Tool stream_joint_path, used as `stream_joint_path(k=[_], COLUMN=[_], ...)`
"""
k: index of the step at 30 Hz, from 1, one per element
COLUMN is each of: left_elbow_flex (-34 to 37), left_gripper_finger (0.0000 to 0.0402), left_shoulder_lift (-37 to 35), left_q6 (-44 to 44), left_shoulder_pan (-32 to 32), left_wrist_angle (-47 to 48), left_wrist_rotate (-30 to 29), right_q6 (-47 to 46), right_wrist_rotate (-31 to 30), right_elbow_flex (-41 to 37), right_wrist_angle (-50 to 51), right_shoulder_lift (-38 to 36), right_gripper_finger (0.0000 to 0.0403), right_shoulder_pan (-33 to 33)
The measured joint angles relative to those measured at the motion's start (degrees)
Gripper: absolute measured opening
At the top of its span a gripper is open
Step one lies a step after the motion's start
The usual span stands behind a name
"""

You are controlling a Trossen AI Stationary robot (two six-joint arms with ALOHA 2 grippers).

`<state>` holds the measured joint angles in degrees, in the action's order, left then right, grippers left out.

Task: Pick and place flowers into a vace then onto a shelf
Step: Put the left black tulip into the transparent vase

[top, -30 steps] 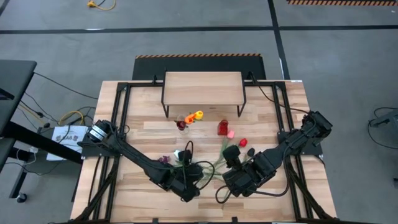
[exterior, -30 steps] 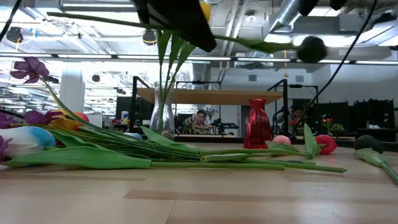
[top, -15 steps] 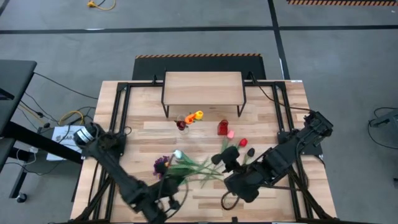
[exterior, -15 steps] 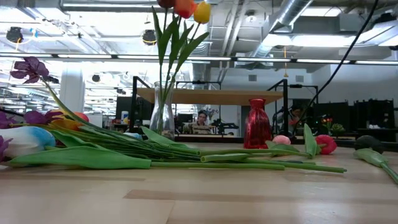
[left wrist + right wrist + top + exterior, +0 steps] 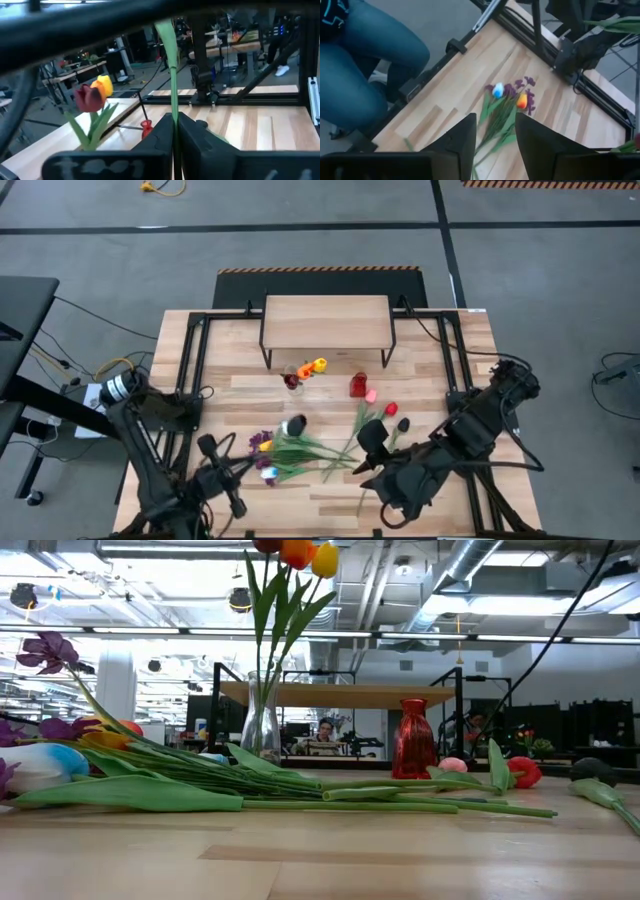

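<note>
The left tool [image 5: 174, 131] is clamped on one green stem [image 5: 171, 65], well away from the clear vase [image 5: 300, 374] standing just in front of the shelf [image 5: 325, 320]; held low, the long stem could sway and miss the vase's narrow mouth. The right tool [image 5: 494, 131] hangs part-open and empty above the loose flowers [image 5: 290, 448] lying on the tabletop [image 5: 430, 355] nearer than the vase, and dropping there could snag several tangled stems.

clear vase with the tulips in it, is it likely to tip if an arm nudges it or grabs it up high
Probably yes. The clear vase looks narrow and tall, and the tulips stand far above its rim, so the load seems top-heavy. It appears to be glass, so likely smooth to grip and breakable. A low hold near its base seems safer. The squat red vase beside it looks steadier.
</note>
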<state>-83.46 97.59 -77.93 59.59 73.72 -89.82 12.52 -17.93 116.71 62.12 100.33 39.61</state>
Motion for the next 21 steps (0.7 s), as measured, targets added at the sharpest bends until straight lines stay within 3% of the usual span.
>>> stream_joint_path(k=[3,7,10,15,21], left_elbow_flex=[0.00,0.00,-0.04,2.03,7.78], left_gripper_finger=[0.0000,0.0000,0.0000,0.0000,0.0000], left_shoulder_lift=[-1.77,-5.04,-6.10,-6.20,-6.18], left_q6=[-7.46,-7.67,-1.66,11.52,35.81], left_shoulder_pan=[-0.64,-1.31,-1.22,-2.47,-5.17], left_wrist_angle=[7.71,8.74,4.81,-6.82,-33.45], left_wrist_rotate=[-0.24,-0.24,3.13,19.84,30.35], right_q6=[0.14,0.01,-0.04,-2.16,-3.59], right_wrist_rotate=[0.02,2.93,5.88,6.08,6.16], right_elbow_flex=[0.00,0.00,0.00,0.00,0.00], right_wrist_angle=[-0.47,-0.47,-0.02,3.70,4.92], right_shoulder_lift=[0.00,0.00,0.02,0.02,0.04], right_gripper_finger=[0.0128,0.0128,0.0127,0.0128,0.0128], right_shoulder_pan=[-1.14,-3.02,-4.19,-5.48,-5.33])
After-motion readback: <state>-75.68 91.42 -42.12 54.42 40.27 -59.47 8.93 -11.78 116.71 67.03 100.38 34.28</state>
